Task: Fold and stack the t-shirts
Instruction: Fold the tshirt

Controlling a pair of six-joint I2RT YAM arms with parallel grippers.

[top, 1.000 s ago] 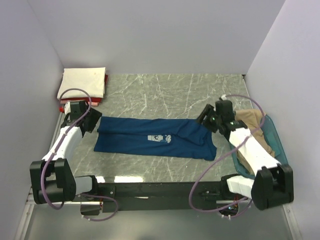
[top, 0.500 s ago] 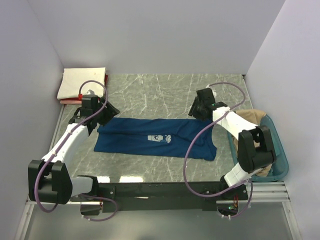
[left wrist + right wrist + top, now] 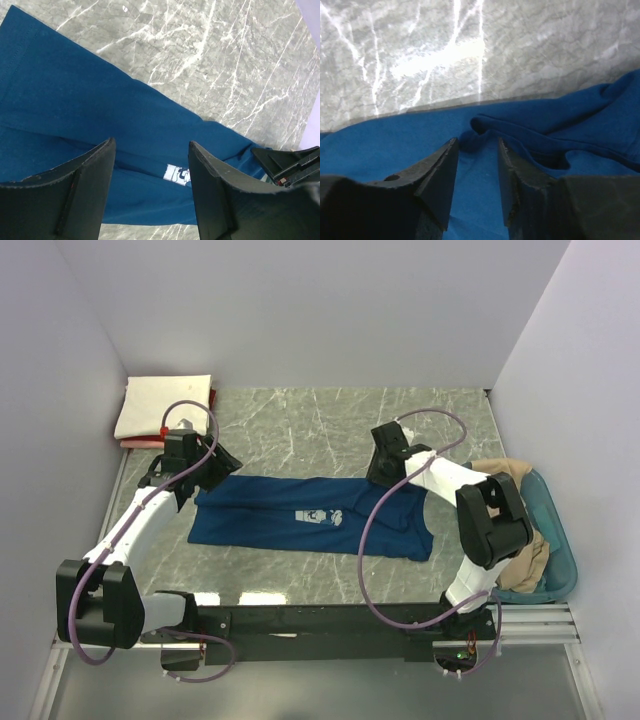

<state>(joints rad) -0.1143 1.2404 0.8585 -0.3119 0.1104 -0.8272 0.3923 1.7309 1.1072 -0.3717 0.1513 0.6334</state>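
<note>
The dark blue t-shirt (image 3: 300, 515) lies as a long strip across the table, its pale print (image 3: 320, 515) facing up. My left gripper (image 3: 216, 466) hovers over its far left corner, jaws open; in the left wrist view the blue cloth (image 3: 75, 100) and the print (image 3: 177, 173) show past my left gripper (image 3: 151, 145). My right gripper (image 3: 384, 469) is low over the far right edge, closing. In the right wrist view a raised wrinkle (image 3: 485, 122) lies just ahead of my right gripper (image 3: 477, 141), nothing between the fingers. A cream tee (image 3: 165, 405) rests folded on a red one (image 3: 212, 400).
A teal tub (image 3: 560, 560) at the right edge holds a tan tee (image 3: 508, 472). The folded stack sits in the far left corner against the wall. Grey marble table (image 3: 330, 425) shows beyond the shirt. Walls close in on the left, back and right.
My right arm moved slightly left and down over the shirt's far right edge and its jaws narrowed. My left arm moved up to the far left corner, then held.
</note>
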